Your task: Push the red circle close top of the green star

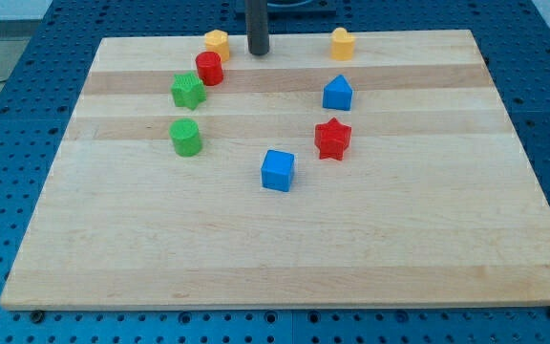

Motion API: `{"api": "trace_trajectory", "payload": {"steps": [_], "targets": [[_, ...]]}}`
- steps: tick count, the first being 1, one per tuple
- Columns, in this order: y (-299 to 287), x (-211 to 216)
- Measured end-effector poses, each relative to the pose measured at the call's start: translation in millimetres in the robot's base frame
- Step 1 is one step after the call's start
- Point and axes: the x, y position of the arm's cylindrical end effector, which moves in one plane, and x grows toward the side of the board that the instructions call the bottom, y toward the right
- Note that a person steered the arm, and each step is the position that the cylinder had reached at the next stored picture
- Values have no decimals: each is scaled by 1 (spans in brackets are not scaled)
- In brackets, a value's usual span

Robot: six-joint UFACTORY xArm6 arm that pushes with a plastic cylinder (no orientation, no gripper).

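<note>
My tip (258, 53) stands upright at the view's top, rod reaching straight down.

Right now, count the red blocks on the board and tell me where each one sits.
2. The red circle is near the view's top left, touching the green star's upper right, with my tip to its right. The red star sits right of centre, below the blue block. None look hidden.

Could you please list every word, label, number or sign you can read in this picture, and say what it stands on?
None: no readable text appears anywhere.
The wooden board is bare wood.
The blocks, such as the red circle and green star, carry no markings.
My tip is plain dark.
</note>
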Motion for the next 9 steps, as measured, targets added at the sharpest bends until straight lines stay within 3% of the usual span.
{"api": "trace_trajectory", "payload": {"steps": [2,9], "targets": [[-12,32],[-63,47]]}}
